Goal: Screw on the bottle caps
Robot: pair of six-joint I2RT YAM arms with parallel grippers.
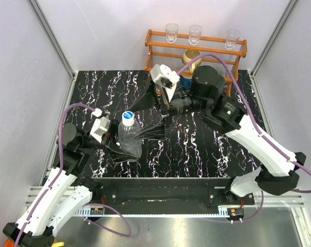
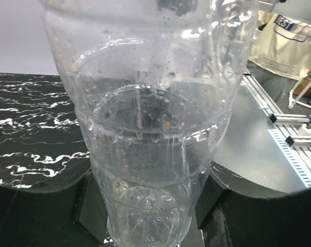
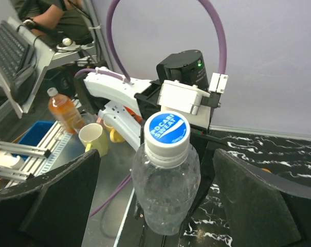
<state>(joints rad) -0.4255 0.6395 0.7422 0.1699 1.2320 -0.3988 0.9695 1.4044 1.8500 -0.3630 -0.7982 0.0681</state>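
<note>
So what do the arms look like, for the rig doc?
Left arm and right arm: white shells, black joints, a purple cable looped along each. Claw fingers black, wedge-shaped. Green light on the left arm's black joint.

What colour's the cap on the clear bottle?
White cap with a blue top and white lettering, sitting on the clear bottle; shows best in the right wrist view.
</note>
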